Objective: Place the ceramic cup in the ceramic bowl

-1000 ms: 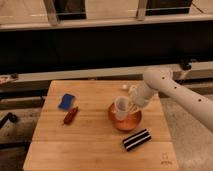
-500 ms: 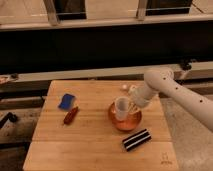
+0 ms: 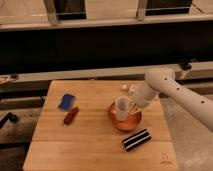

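Note:
The white ceramic cup [image 3: 121, 106] is upright in the orange ceramic bowl [image 3: 124, 120], which sits right of centre on the wooden table [image 3: 90, 135]. My gripper [image 3: 131, 107] comes in from the right on a white arm and is right against the cup's right side, over the bowl. The cup's base is inside the bowl's rim.
A blue sponge-like object [image 3: 66, 101] and a red-brown packet [image 3: 70, 115] lie on the table's left part. A black and white striped item [image 3: 136, 139] lies in front of the bowl. Small pale objects [image 3: 128, 88] lie behind the bowl. A dark counter runs behind the table.

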### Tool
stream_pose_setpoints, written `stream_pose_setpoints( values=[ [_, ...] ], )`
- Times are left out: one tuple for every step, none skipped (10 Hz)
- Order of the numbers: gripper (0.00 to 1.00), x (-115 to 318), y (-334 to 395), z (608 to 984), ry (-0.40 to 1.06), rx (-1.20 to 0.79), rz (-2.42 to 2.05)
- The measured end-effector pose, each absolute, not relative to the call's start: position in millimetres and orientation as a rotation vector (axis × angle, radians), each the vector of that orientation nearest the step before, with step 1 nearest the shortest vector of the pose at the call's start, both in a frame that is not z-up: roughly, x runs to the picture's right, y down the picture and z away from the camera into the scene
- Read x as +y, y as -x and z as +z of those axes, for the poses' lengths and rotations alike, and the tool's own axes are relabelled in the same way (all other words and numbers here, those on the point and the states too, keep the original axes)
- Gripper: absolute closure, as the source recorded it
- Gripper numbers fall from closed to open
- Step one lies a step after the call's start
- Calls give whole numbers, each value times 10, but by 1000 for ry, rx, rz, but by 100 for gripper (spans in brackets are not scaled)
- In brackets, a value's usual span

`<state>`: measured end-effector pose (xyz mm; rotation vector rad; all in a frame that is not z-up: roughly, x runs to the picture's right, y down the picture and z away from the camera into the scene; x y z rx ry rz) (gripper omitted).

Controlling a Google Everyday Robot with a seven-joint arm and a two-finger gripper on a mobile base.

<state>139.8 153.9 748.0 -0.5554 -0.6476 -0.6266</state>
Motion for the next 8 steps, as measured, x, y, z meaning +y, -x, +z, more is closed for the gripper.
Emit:
stream_pose_setpoints(
  values=[
    [71,1539,-1398,7475,554,-648,-627],
    [75,1542,-1398,7475,553,-649,-627],
    [84,1554,-1400,7487,552,-650,-626],
    [88,1563,-1403,7496,551,-651,-626],
    [89,1566,-1404,7499,549,-652,-626],
    [89,1572,-1406,7502,549,-653,-626],
    [89,1582,-1401,7513,547,-655,-626],
    [89,1583,-1401,7522,545,-656,-626]
  ],
)
